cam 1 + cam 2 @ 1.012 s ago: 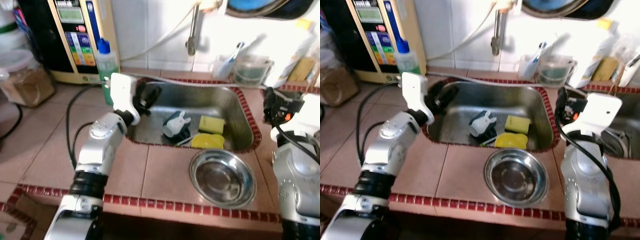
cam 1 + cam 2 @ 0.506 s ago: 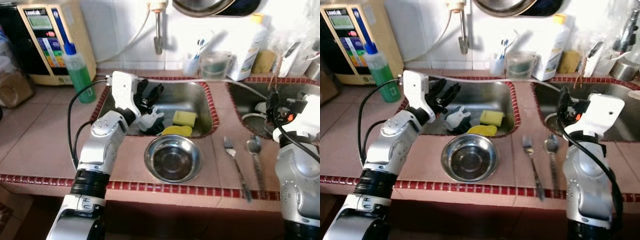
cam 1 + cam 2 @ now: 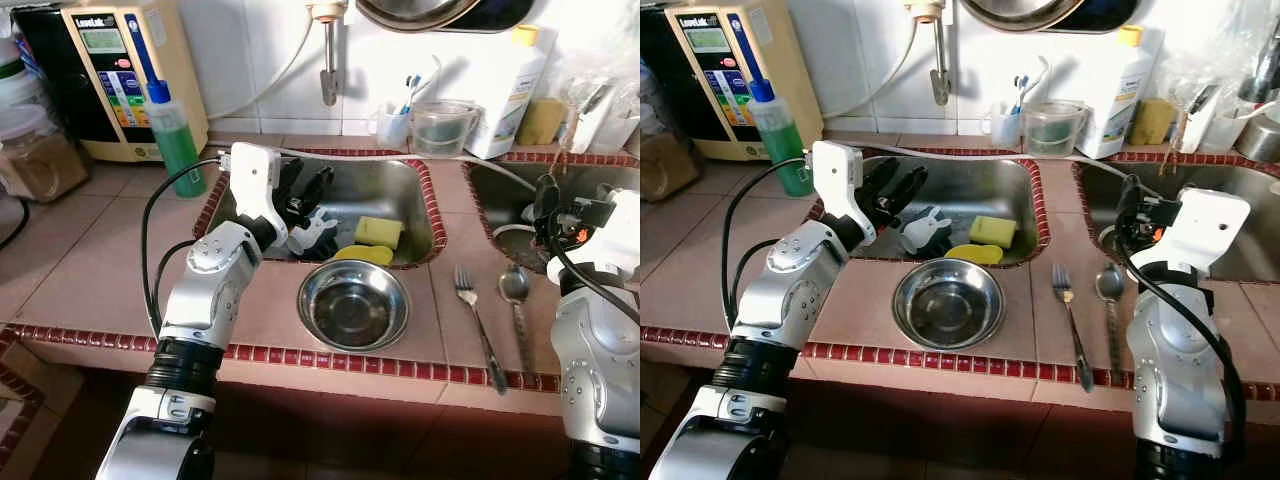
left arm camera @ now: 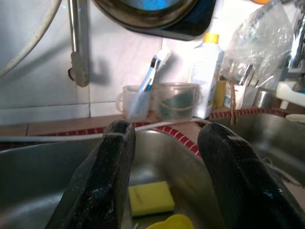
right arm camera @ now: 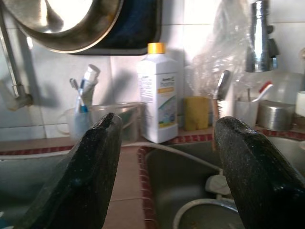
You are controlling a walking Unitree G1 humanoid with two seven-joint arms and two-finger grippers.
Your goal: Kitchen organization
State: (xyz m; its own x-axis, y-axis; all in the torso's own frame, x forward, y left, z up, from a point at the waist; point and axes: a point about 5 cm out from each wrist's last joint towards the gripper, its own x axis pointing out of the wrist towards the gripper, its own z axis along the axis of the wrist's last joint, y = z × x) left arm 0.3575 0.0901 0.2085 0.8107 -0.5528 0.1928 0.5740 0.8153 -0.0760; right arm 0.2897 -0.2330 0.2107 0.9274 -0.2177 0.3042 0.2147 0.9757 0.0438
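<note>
Here, a tiled counter (image 3: 90,280) holds two steel sinks (image 3: 400,185); bowl (image 3: 353,303) in front of the left one.

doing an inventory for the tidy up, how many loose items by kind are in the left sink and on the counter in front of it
sponge: 1
yellow dish: 1
white cup: 1
steel bowl: 1
fork: 1
spoon: 1
Total: 6

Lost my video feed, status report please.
Left gripper open over the sink, above the white cup. Right gripper open, empty. Nothing blocking.
</note>
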